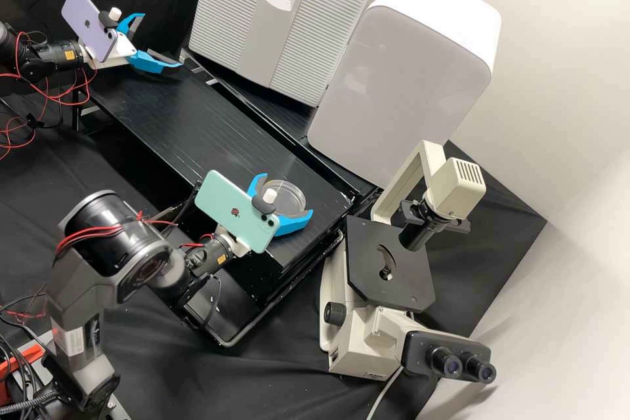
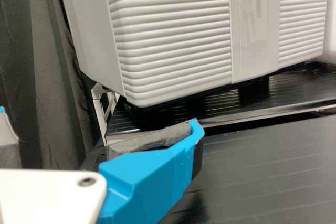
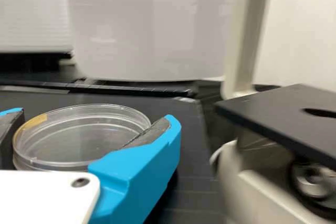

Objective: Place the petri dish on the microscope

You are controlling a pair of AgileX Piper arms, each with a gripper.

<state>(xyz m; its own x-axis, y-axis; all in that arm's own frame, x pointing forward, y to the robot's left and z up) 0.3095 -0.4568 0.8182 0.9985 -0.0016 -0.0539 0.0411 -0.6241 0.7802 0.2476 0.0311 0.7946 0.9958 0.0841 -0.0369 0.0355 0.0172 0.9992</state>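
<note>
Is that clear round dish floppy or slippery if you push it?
The dish looks thin and clear, so it's probably stiff, light and maybe easy to crack. Its smooth sides could be slippery. It's wide and low, so it likely won't tip easily.

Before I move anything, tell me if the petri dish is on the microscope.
No, the petri dish sits between the fingers of the right gripper, off the microscope.

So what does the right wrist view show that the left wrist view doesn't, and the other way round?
Right wrist view: the petri dish between the fingers of the right gripper, and the microscope with its black stage.
Left wrist view: the left gripper, open and empty, and a dark curtain.
Both: the ribbed white appliance and the black bench.
</note>
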